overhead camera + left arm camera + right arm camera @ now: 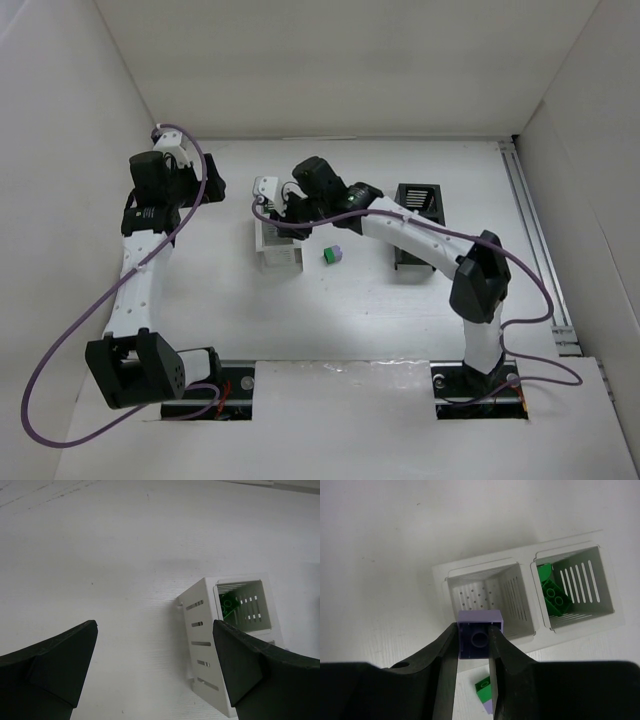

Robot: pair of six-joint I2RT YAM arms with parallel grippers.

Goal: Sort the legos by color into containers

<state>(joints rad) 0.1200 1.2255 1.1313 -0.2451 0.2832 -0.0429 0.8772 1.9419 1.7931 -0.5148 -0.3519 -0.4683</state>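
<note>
Right wrist view has the right gripper (474, 645) closed narrow on a lavender brick (480, 624), jaws pressing its two flat side walls, hollow underside facing the camera. The brick hangs over the near rim of the white box (438, 580), at the compartment that looks empty; the neighbouring compartment holds green bricks (555, 597). Below the jaws, a green brick and a lavender one (484, 690) lie touching on the bench (380, 540), just beside the box. In the top view the black box (415, 225) stands well apart to the right. The left gripper (155, 627) hangs with jaws wide and nothing between them, off to the box's far side. Such a brick should be very light, rigid and smooth, so I judge it is best taken squarely across opposite flat walls; a corner pinch could let it twist or pop out. Being stiff, it should not be harmed by falling into the box.
</note>
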